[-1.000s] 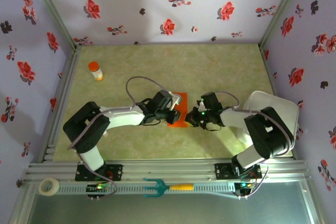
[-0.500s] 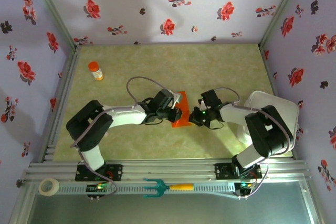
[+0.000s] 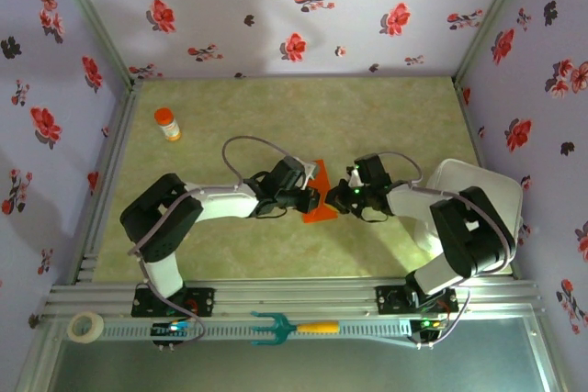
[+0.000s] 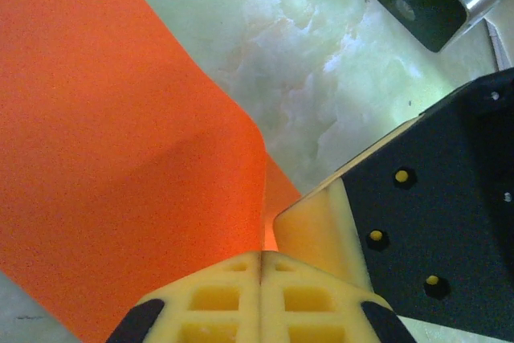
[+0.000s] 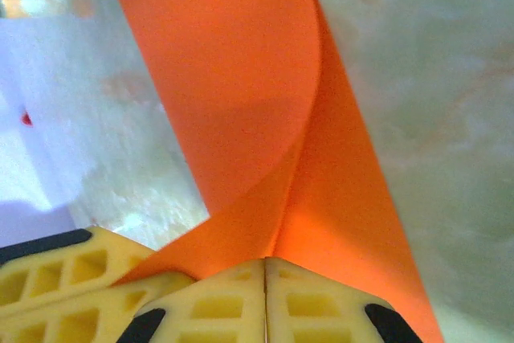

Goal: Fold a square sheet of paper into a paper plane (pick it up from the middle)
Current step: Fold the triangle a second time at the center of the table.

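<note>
Top view: I see both arms reaching in twd the middle of the table [image 3: 276, 117], tips almost meeting. The square sheet of paper [image 3: 319, 216] sits between them at table centre, orange-red, partly lifted and bent, not flat. The left pincer [image 3: 314, 199] is on its left side and the right pincer [image 3: 339, 197] on its right edge, the two just beside each other. An orange-capped bottle [image 3: 167, 123] stands well apart at far left. A white bin [image 3: 478, 192] sits at the right edge by the right arm. On the near rail lie a tape roll [image 3: 85, 326] and a teal fork tool [image 3: 292, 327] w/ an orange handle.

Left wrist view: the left pincer [image 4: 262, 256] has its yellow fingers pressed together, no gap, w/ the sheet's edge [image 4: 120, 158] pinched at the tips. The paper rises in a curved fold to the left. The right pincer's yellow pad and black body [image 4: 434, 230] are right next to it, touching the paper.

Right wrist view: the right pincer [image 5: 265, 263] is clamped tight on the sheet [image 5: 241, 78], which curls over itself in two layers. The left pincer's fingers [image 5: 64, 279] sit at lower left, against the paper.
</note>
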